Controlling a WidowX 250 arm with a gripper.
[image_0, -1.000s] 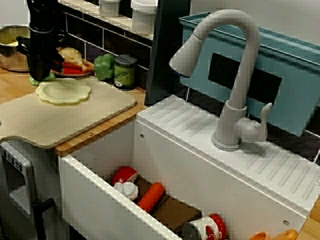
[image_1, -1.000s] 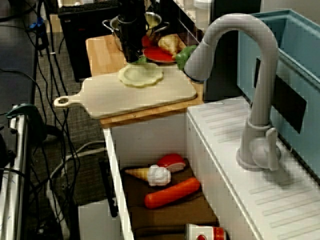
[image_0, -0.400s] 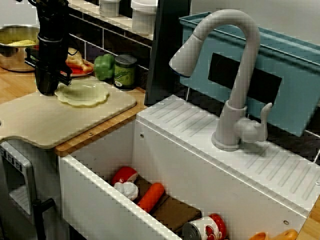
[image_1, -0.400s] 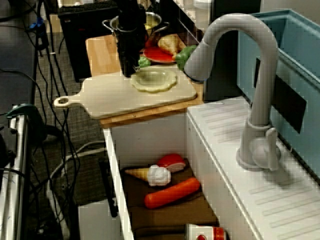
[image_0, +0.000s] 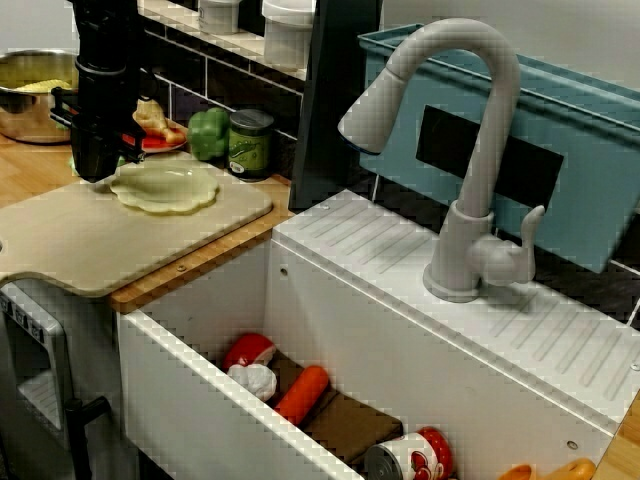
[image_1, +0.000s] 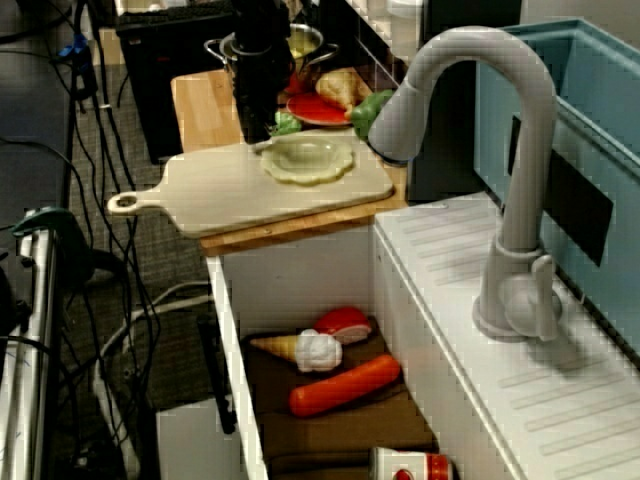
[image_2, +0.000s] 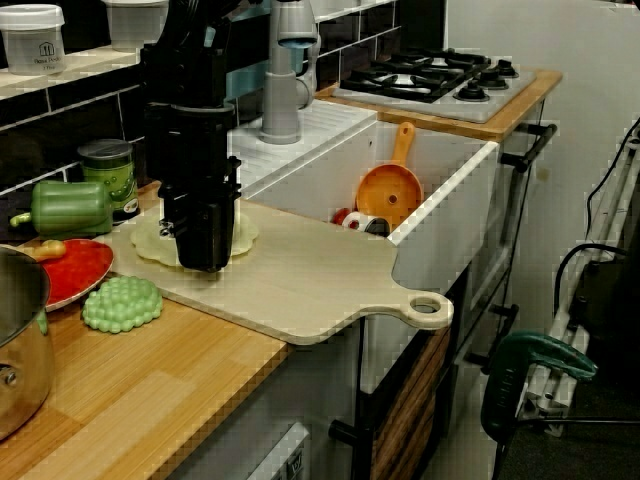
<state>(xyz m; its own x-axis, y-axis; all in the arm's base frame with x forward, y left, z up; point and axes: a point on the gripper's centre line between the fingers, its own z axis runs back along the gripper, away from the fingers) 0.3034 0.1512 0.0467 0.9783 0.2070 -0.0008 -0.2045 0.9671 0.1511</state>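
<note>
Pale scalloped dish (image_0: 165, 188) has been slid rightward along the cutting board (image_0: 90, 240) and now lies still near its far right corner. Black gripper (image_0: 95, 176), slightly raised, is seen at the dish's left rim; its opening cannot be told. The shove is judged finished.

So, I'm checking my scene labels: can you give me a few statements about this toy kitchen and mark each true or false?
1. The pale scalloped dish lies on the cutting board. True.
2. The toy carrot lies on the cutting board. False: it lies in the sink.
3. The gripper stands at the dish's edge, over the board. True.
4. The green pepper is in the sink. False: it sits beside the green can.
</note>
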